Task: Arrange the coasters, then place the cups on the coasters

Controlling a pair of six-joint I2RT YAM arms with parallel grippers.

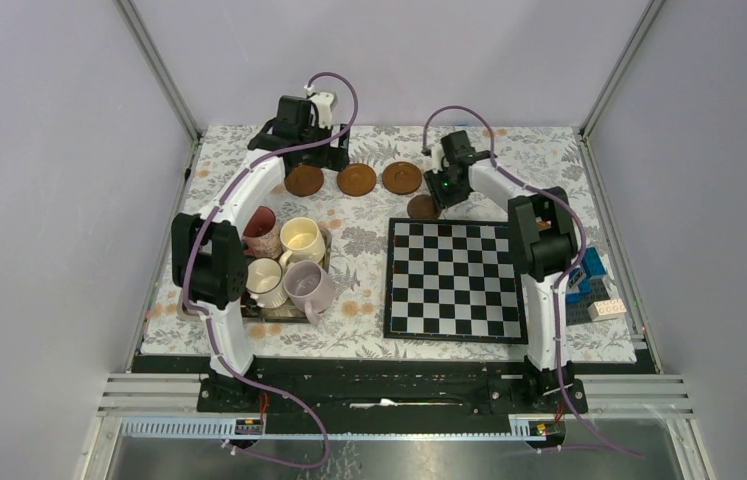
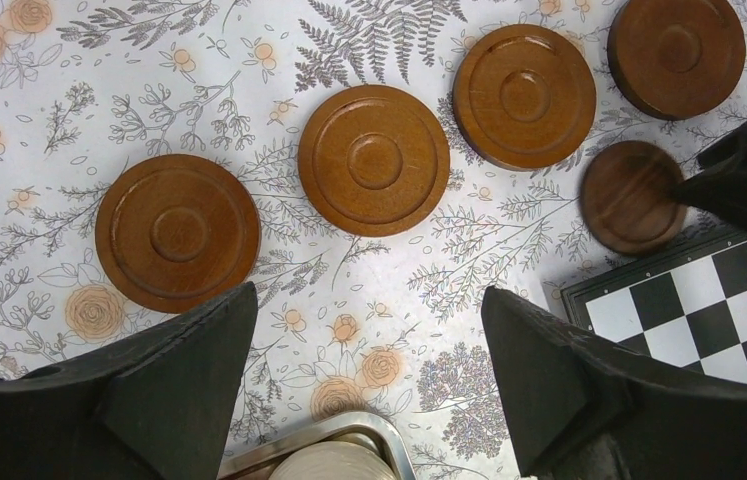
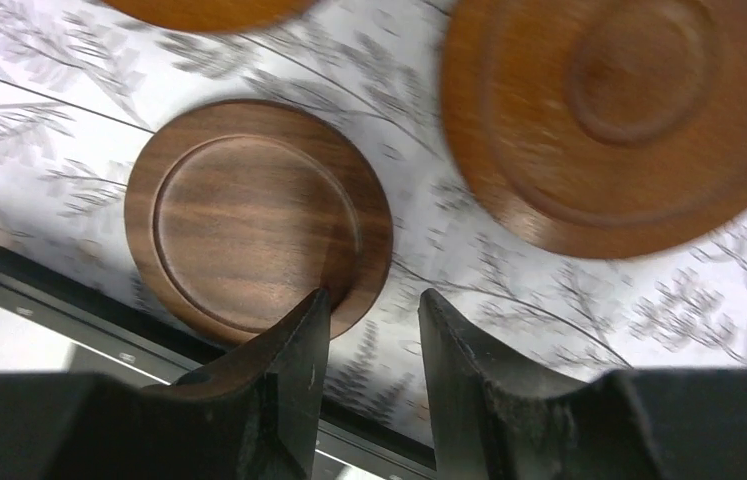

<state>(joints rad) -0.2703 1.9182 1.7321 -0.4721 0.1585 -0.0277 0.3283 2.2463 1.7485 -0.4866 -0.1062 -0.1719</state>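
Note:
Four brown coasters (image 1: 304,181) (image 1: 356,180) (image 1: 401,177) lie in a row at the back of the table. A smaller, darker coaster (image 1: 422,207) (image 3: 259,215) lies just above the chessboard. The left wrist view shows a fourth coaster of the row (image 2: 676,42). My right gripper (image 1: 436,195) (image 3: 374,296) hovers low at the dark coaster. Its jaws are narrowly open, one fingertip over the rim, the coaster's edge between them. My left gripper (image 1: 324,150) (image 2: 369,295) hangs wide open and empty above the row. Pink (image 1: 262,232), cream-yellow (image 1: 302,238), white (image 1: 266,280) and lilac (image 1: 307,283) cups stand in a metal tray (image 1: 284,317).
A black-and-white chessboard (image 1: 454,278) lies at the right centre, its corner close to the dark coaster. Blue and white toy bricks (image 1: 594,290) sit by the right arm. A flowered cloth covers the table, with frame posts and walls around it.

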